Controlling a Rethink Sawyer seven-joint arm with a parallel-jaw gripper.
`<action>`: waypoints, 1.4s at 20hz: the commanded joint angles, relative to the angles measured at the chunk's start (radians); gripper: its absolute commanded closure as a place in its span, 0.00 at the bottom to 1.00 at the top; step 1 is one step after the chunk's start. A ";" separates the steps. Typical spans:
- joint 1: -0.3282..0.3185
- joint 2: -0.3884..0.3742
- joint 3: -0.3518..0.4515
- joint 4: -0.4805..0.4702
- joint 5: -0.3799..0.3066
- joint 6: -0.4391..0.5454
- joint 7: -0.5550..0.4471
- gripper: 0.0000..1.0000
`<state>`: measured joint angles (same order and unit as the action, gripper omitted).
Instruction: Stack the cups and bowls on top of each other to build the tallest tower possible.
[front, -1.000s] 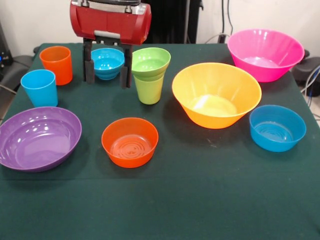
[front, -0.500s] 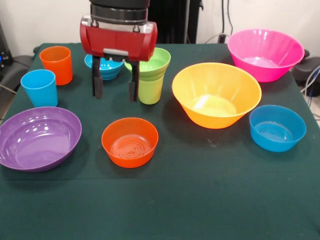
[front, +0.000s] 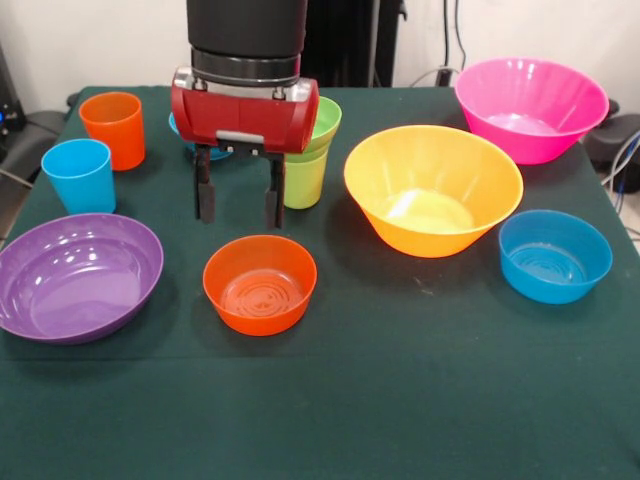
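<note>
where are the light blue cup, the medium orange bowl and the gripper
light blue cup (front: 79, 180), front view, on its side wall
medium orange bowl (front: 259, 298), front view, on its inner bottom
gripper (front: 240, 205), front view, midway between its fingertips

Bright, even overhead light; glossy glare inside the purple bowl, soft shadows.

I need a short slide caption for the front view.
Open gripper hovers above medium orange bowl, beside the lime green cup.
</note>
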<state>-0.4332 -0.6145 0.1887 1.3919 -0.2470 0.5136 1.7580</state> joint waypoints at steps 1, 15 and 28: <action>0.002 0.068 0.050 0.066 -0.117 -0.058 -0.071 0.00; 0.062 0.134 -0.043 -0.011 -0.154 0.048 -0.052 0.00; 0.083 0.192 -0.132 0.004 -0.192 0.032 -0.023 0.00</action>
<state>-0.3674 -0.4551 0.0530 1.3894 -0.3570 0.4959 1.7580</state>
